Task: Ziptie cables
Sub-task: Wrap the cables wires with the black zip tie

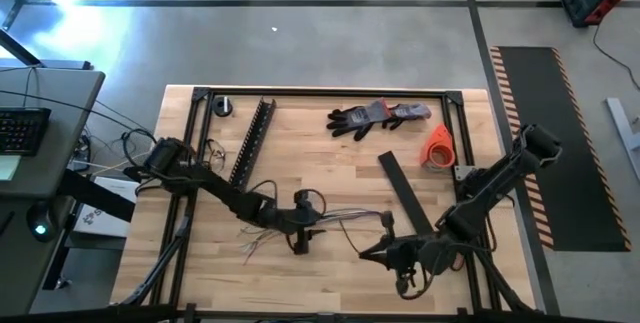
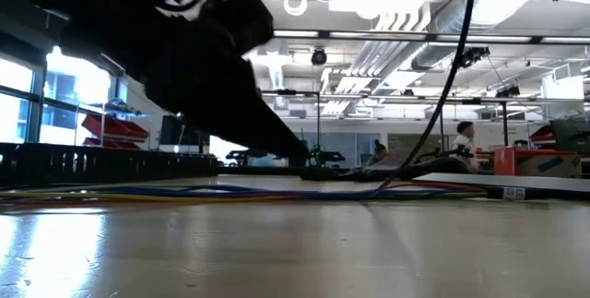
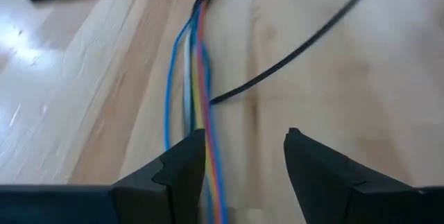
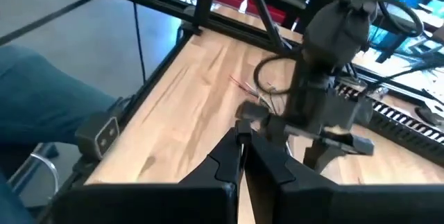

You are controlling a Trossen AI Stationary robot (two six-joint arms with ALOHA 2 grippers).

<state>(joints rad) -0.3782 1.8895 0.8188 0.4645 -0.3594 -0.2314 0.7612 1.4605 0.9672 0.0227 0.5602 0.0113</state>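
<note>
Cables (image 1: pixel 335 219) lie flat on the surface (image 1: pixel 300 153) near its front middle, their long axis running across between the two arms. The left claw (image 3: pixel 243 165) hangs low over them, fingers apart, one finger beside the bundle; its wrist view shows blue, white, yellow and red strands side by side, which the high view blurs. The right claw (image 4: pixel 244 156), fingers together, sits near the front edge. The back half has open room around the gloves (image 1: pixel 375 116) and slotted bar (image 1: pixel 252 141).
</note>
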